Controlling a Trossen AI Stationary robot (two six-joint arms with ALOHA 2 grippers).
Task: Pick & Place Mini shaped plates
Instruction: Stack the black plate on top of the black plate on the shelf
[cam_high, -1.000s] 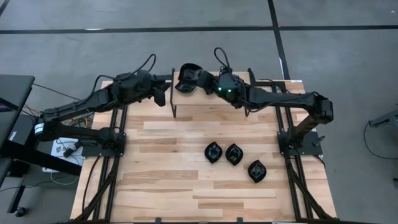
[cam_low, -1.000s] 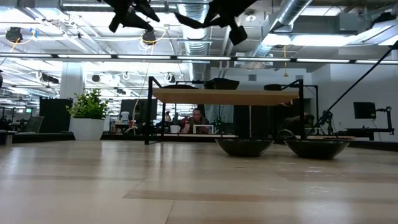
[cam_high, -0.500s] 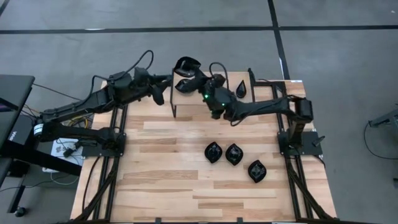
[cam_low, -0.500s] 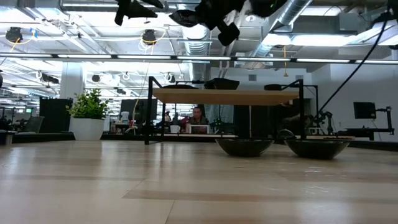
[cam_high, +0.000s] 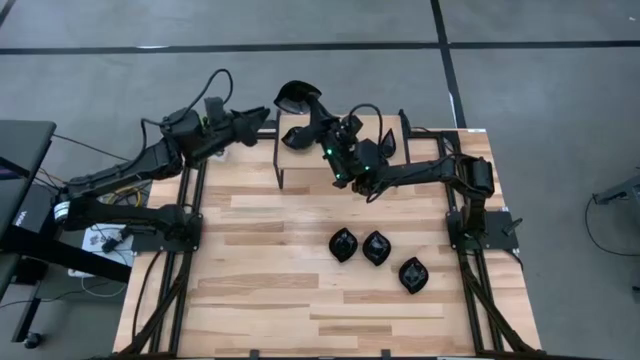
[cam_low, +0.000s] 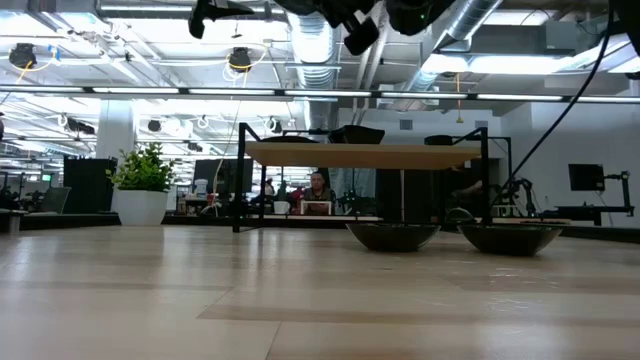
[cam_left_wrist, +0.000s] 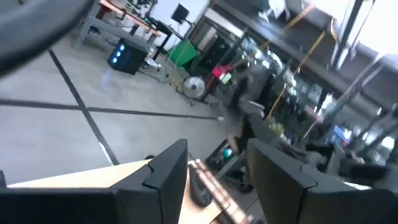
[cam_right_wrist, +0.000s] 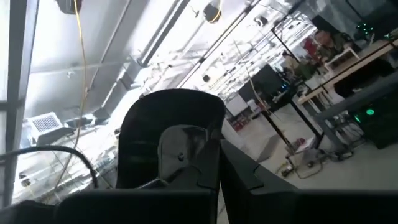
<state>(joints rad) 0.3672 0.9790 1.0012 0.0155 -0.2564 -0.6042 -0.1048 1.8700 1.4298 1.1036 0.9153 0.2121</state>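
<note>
One plate (cam_right_wrist: 168, 134) clamped in right pincer (cam_high: 312, 118); left pincer (cam_left_wrist: 214, 171) apart, empty.

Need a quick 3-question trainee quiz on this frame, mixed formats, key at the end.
1. How many glossy black mini plates lie on the pale wooden tabletop?
2. True or false: the left gripper grips a plate.
3. The right gripper is shut on a black plate that is: A) on the tabletop B) lifted in the air C) on the floor.
Key: 1) three 2) false, open and empty 3) B
</note>
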